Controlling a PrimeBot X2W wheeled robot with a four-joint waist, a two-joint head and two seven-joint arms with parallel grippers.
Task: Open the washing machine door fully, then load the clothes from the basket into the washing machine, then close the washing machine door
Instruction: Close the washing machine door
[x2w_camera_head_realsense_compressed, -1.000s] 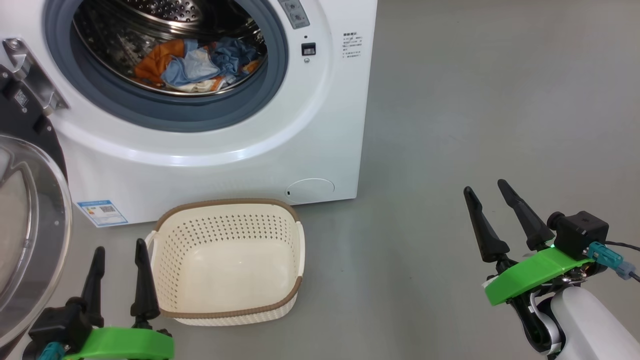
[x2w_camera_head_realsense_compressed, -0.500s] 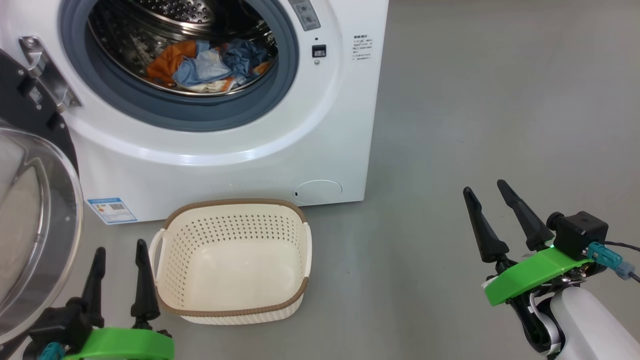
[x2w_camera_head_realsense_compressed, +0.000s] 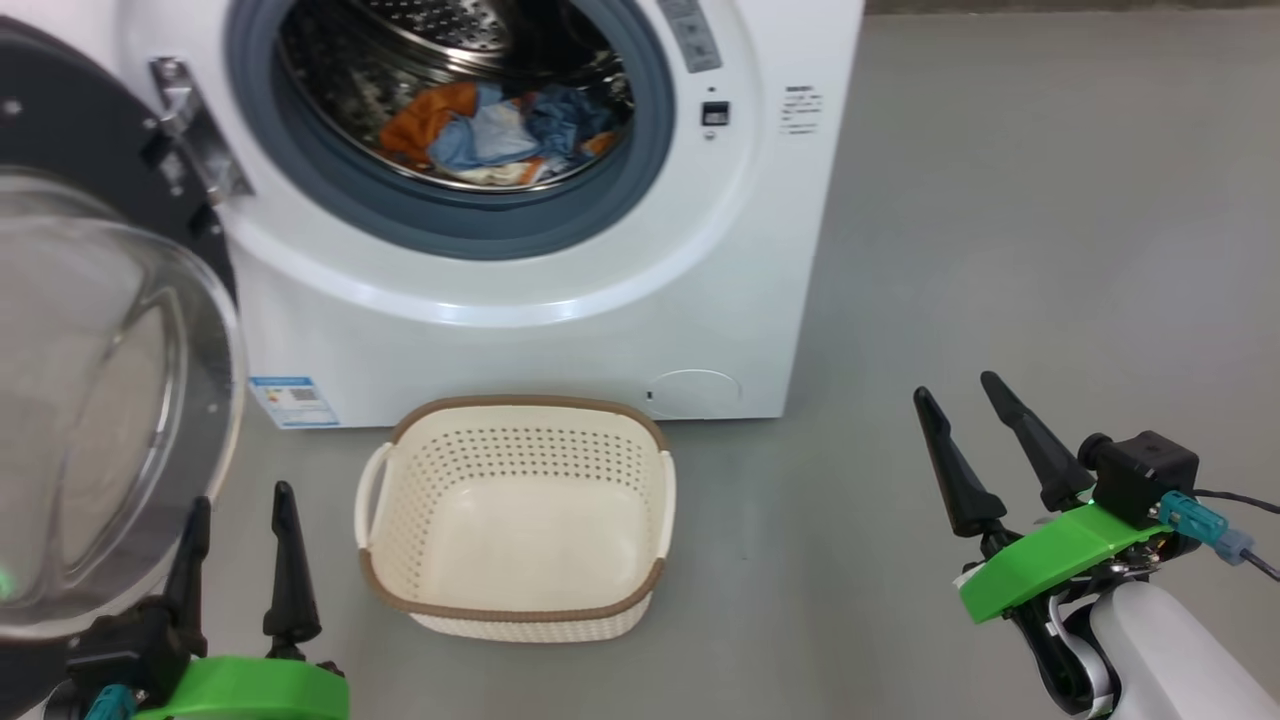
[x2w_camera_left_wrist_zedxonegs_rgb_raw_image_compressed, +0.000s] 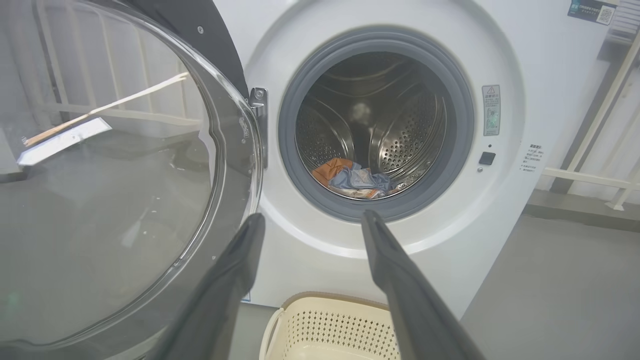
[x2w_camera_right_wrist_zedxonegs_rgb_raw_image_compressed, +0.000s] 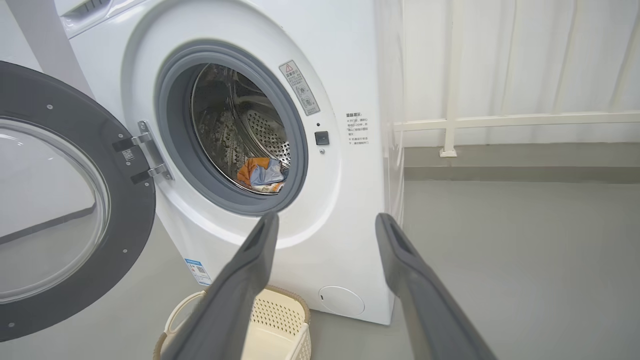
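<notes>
Left jaws: spread wide and empty; fingers (x2w_camera_head_realsense_compressed: 290, 560) sit low between the basket (x2w_camera_head_realsense_compressed: 520, 455) and the washing machine door (x2w_camera_head_realsense_compressed: 100, 380), handy for the door, I judge.
Right jaws: just as wide, nothing held; fingers (x2w_camera_head_realsense_compressed: 950, 470) are well off to the right of the washing machine (x2w_camera_head_realsense_compressed: 520, 340), above the floor (x2w_camera_head_realsense_compressed: 1000, 200).
Basket: empty, just in front of the machine, so unloading looks yet to start.
Load: the clothes (x2w_camera_head_realsense_compressed: 500, 135) lie bunched low in the drum (x2w_camera_left_wrist_zedxonegs_rgb_raw_image_compressed: 370, 125), behind the gasket (x2w_camera_head_realsense_compressed: 450, 232).
Door: swung out on its hinge (x2w_camera_head_realsense_compressed: 190, 130) to my left; I judge unloading remains.
Hidden: the door's far edge is cut off in the head view; I can't make out a handle; reflections cloud its glass.
</notes>
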